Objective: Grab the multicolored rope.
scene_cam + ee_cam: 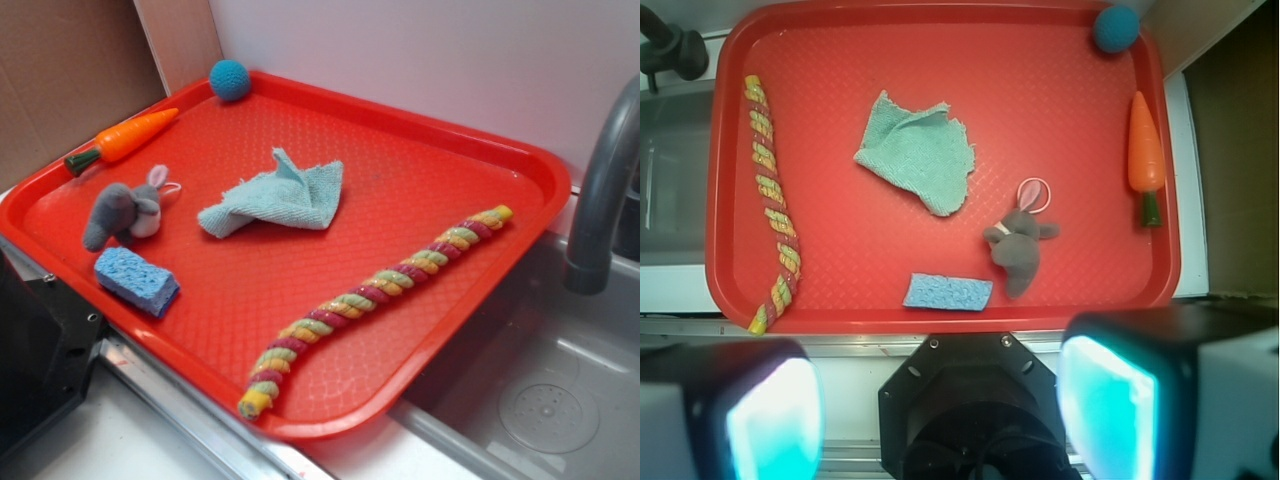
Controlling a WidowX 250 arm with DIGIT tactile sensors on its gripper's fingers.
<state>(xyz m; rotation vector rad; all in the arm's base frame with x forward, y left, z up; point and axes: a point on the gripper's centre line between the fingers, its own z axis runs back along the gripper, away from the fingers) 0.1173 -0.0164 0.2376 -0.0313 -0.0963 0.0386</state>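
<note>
The multicolored rope (375, 292) lies stretched out along the right side of the red tray (430, 140), with twisted pink-red, yellow and pale green strands and yellow ends. In the wrist view the rope (772, 205) runs down the tray's left side. My gripper (940, 415) is open and empty, high above the near edge of the tray, far from the rope. Its two cyan pads (772, 420) frame the bottom of the wrist view. The gripper does not show in the exterior view.
On the tray lie a pale green cloth (275, 197), a grey toy rabbit (125, 210), a blue sponge (137, 280), an orange toy carrot (128, 138) and a blue ball (230, 79). A sink with a grey faucet (600, 190) lies to the right. A cardboard wall (60, 70) stands at the left.
</note>
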